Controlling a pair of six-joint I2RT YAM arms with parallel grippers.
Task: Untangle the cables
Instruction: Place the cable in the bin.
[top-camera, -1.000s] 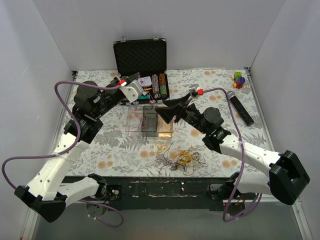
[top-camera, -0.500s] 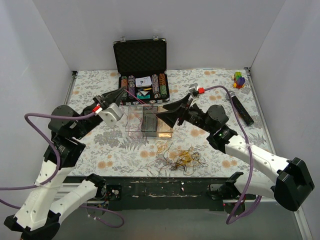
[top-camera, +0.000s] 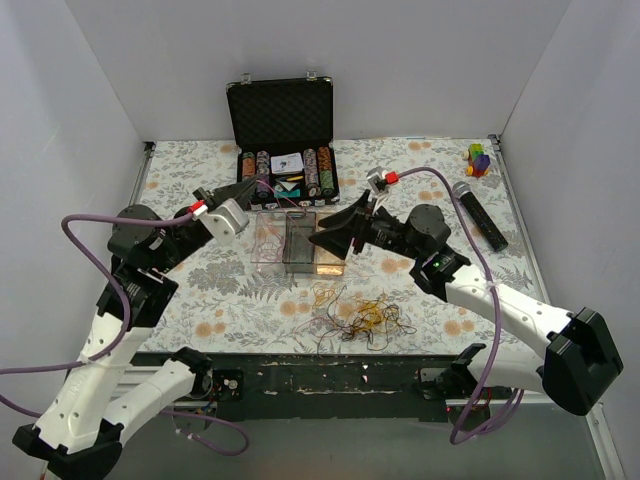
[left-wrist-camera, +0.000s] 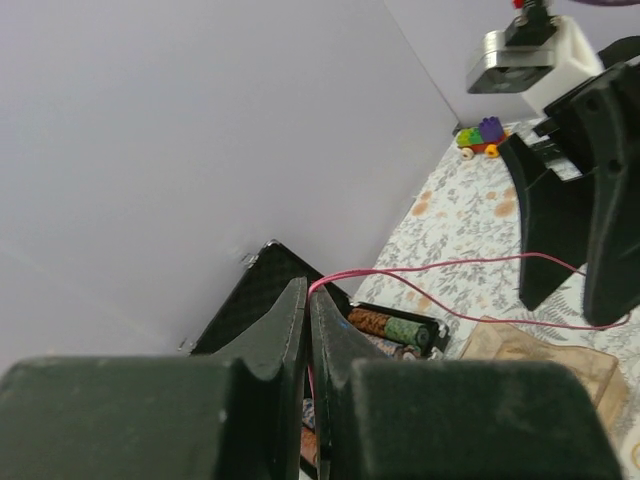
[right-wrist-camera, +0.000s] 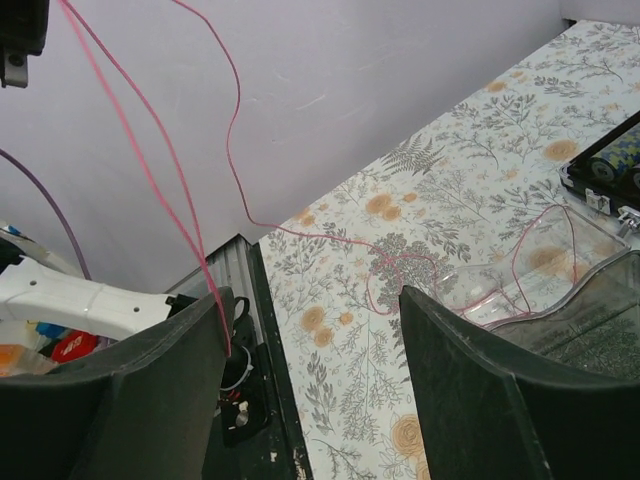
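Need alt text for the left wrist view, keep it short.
The left gripper is shut on a thin pink-red cable, which loops rightward through the air toward the open right gripper. Behind sit an open black case with chips and a floral table against a pale wall.

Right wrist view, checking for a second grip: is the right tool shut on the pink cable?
No, the right tool stands wide open, with the pink cable unpinched beside one finger.
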